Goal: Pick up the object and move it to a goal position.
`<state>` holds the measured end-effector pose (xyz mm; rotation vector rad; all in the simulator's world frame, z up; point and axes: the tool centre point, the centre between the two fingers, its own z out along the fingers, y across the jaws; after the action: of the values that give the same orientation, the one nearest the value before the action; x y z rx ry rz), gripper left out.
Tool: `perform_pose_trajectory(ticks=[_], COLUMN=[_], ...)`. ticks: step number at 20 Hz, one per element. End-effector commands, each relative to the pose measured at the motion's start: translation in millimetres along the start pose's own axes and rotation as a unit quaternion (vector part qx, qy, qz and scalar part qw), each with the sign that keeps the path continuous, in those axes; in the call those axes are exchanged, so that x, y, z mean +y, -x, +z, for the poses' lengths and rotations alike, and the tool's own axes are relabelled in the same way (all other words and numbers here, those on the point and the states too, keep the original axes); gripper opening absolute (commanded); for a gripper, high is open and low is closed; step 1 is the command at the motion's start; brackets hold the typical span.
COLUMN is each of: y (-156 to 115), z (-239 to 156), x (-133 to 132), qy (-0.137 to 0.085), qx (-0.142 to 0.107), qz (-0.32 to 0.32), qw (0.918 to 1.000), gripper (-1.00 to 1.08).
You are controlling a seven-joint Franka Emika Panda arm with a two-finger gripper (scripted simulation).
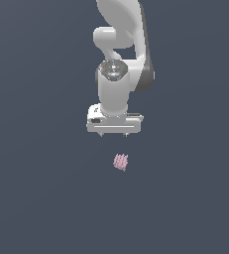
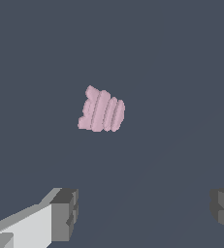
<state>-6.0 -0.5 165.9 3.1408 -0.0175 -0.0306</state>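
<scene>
The object is a tiny pale pink ridged block (image 1: pixel 120 161) lying on the dark grey surface. In the exterior view it lies just below the white gripper (image 1: pixel 114 135) and slightly toward that view's right. The gripper is held above the surface, apart from the block. In the wrist view the block (image 2: pixel 102 110) shows ahead of the two dark fingertips (image 2: pixel 65 213), which stand wide apart with nothing between them. The gripper (image 2: pixel 145 210) is open and empty.
The white arm (image 1: pixel 120 44) reaches in from the top of the exterior view. The flat dark grey surface (image 1: pixel 36 198) fills both views. No other object shows.
</scene>
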Motion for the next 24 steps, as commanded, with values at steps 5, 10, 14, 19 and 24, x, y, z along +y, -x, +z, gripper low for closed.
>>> perform_pose_trajectory(ticks=[5, 10, 14, 19, 24], y=[2.8, 8.7, 8.6, 4.6, -7.4], z=[1.6, 5.2, 5.1, 8.1, 17.5], x=[-4.8, -15.1, -14.5, -15.6, -18.1], qy=[-0.001, -0.002, -0.002, -0.002, -0.002], qx=[-0.006, -0.019, -0.018, -0.017, -0.013], qz=[-0.007, -0.022, -0.022, -0.014, 0.009], qw=[1.0, 0.9996, 0.9996, 0.9998, 0.9999], gripper=[1.0, 1.0, 1.0, 1.0, 1.0])
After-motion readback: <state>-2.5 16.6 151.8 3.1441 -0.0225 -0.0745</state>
